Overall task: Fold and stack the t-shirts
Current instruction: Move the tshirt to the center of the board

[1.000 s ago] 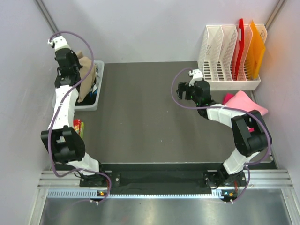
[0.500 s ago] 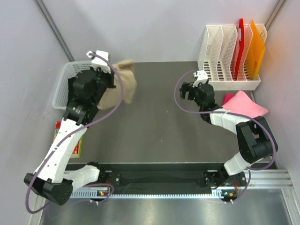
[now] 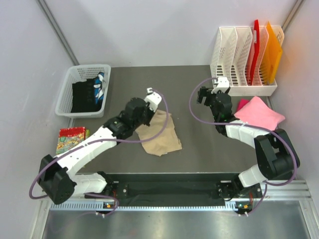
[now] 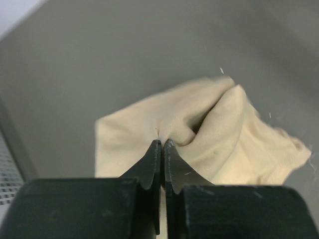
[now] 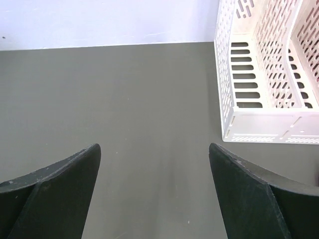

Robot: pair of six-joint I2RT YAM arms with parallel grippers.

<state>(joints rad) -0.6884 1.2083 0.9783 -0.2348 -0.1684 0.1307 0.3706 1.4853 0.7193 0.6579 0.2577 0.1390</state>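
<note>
The left jaws were seen pressed shut, with a fold of the tan t-shirt (image 3: 160, 134) pinched right at their tips. In the left wrist view the tan t-shirt (image 4: 219, 129) was bunched up just ahead of the closed jaws and spread out beyond them and to their right, rumpled on the grey desk (image 3: 209, 144). From above, the cloth was found hanging crumpled over the desk directly under and beyond the left jaws, well apart from the right jaws. The right jaws were held wide, with nothing between them and only bare desk seen below in the right wrist view. The white file rack (image 5: 264, 74) stood ahead of the right jaws and to their right, not touched. The pink t-shirt (image 3: 259, 112) was left behind the right jaws, off to their right, resting beside that arm and just in front of the rack (image 3: 241, 64). A red sheet (image 3: 255, 45) and an orange sheet (image 3: 272, 55) were stood upright in the rack. The mesh basket (image 3: 66, 94) was set far to the left of the left jaws.
</note>
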